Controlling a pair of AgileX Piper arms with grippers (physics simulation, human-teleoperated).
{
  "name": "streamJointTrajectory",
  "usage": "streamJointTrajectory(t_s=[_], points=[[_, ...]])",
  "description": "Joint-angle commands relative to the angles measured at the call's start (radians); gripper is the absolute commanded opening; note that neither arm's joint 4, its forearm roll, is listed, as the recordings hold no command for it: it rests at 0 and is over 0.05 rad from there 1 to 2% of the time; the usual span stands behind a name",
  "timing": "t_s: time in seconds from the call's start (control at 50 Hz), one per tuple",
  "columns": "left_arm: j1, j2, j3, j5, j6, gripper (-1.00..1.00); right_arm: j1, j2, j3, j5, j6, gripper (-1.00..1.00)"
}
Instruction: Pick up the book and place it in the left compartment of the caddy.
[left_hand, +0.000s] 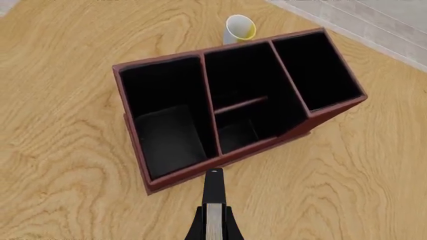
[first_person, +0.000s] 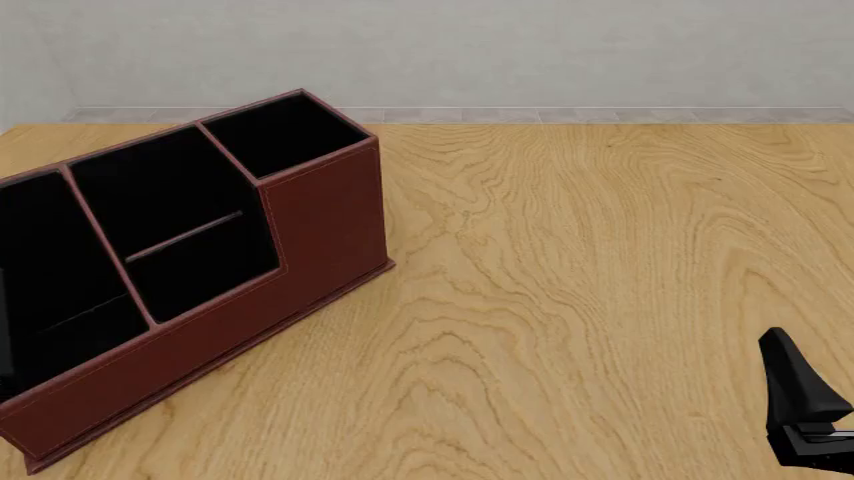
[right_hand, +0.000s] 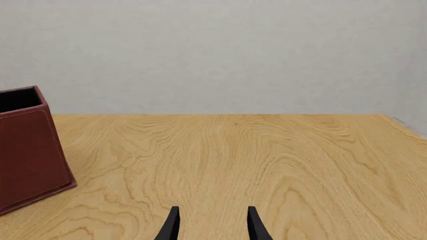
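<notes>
Your left gripper (left_hand: 213, 220) pinches the book (left_hand: 213, 212) edge-on above the caddy's (first_person: 320, 240) front wall, near the left compartment (left_hand: 167, 125). Caddy fills the front view's left side. Right gripper (right_hand: 212, 222) spread apart, bare table (first_person: 601, 280) ahead.

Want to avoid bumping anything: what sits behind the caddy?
A small white cup, yellow inside, shows behind the caddy in the left wrist view. The caddy's back wall covers its base; the front view hides it entirely.
</notes>
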Motion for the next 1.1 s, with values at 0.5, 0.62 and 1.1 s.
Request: streamJointTrajectory(t_s=[0.5, 0.62, 1.1], points=[[0.035, 0.102, -0.057, 0.000, 0.046, -1.00, 0.000, -0.003, -0.001, 0.003, 0.000, 1.00], [0.049, 0.121, -0.068, 0.000, 0.052, -1.00, 0.000, -0.003, -0.001, 0.003, 0.000, 1.00], [0.118, 0.195, -0.050, -0.046, 0.100, -1.00, 0.000, -0.003, -0.001, 0.003, 0.000, 1.00]])
